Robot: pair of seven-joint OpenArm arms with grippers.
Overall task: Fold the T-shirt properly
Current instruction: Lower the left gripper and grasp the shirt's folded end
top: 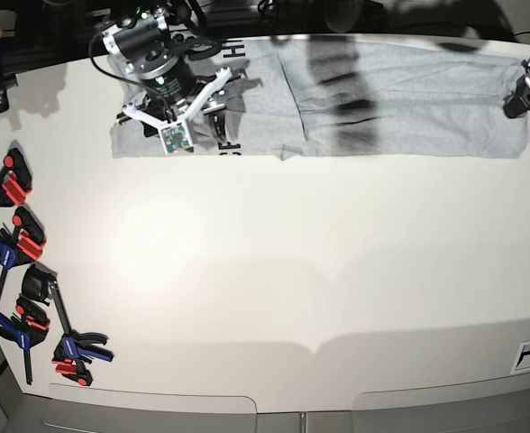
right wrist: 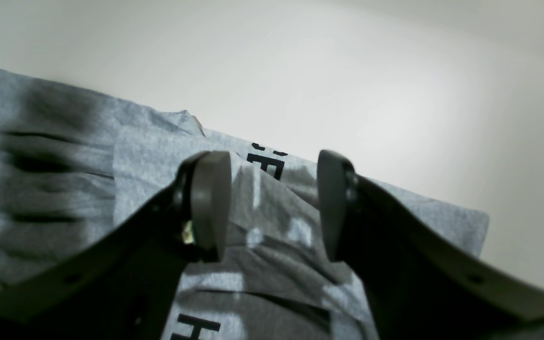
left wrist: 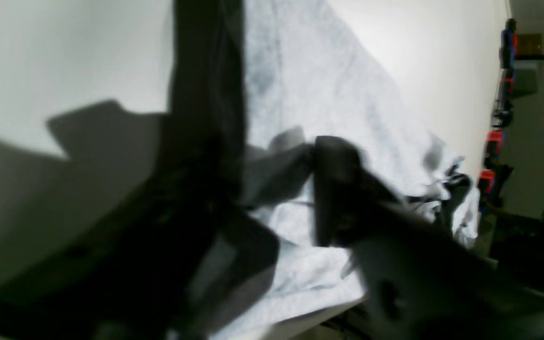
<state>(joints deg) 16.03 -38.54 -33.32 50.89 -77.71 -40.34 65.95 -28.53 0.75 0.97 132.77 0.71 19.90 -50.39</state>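
The light grey T-shirt (top: 400,99) lies spread in a long band along the table's far edge, with dark lettering showing at its left end (right wrist: 265,165). My right gripper (top: 179,113) hovers over that lettered end, and its jaws (right wrist: 272,203) stand open and empty well above the cloth. My left gripper (top: 528,90) is at the shirt's right edge. In the blurred left wrist view its dark fingers (left wrist: 279,165) stand apart, with a shadowed fold of the shirt (left wrist: 310,94) between them.
The white table (top: 265,271) stretches from the shirt to the near edge. Several red, blue and black clamps (top: 17,239) lie along its left side, and they also show in the left wrist view (left wrist: 494,141). Dark equipment stands behind the far edge.
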